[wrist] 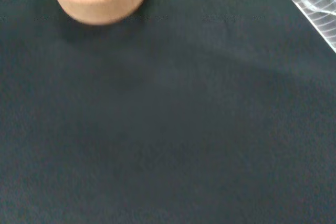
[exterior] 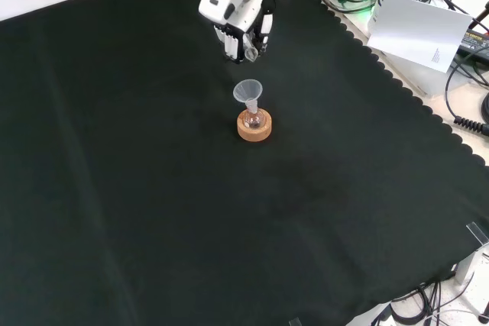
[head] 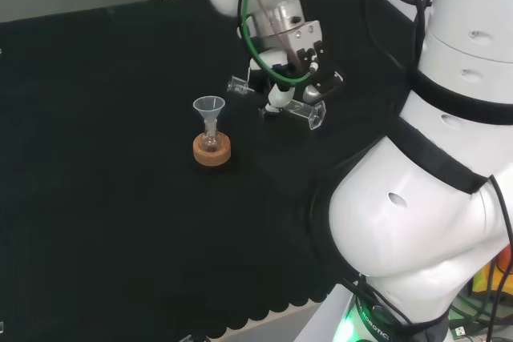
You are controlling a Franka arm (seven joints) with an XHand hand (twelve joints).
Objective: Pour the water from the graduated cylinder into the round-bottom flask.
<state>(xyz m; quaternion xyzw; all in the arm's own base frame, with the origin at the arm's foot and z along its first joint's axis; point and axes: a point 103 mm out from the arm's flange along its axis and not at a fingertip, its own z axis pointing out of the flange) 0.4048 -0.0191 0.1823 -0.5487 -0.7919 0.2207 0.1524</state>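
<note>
Your robot hand (head: 295, 78) hangs above the black-clothed table (head: 104, 198), its fingers curled round a clear graduated cylinder (head: 306, 114). In the head view the cylinder lies nearly level in that grip: one end pokes out to the left of the fingers, and the hexagonal foot sticks out to the lower right. Whether it holds water cannot be told. The round-bottom flask (head: 211, 141) stands upright on a cork ring (head: 212, 150), with a clear funnel (head: 209, 108) seated in its neck. In that view the flask sits lower left of the robot hand, near but apart. In the front view it stands just below the robot hand (exterior: 243, 28).
</note>
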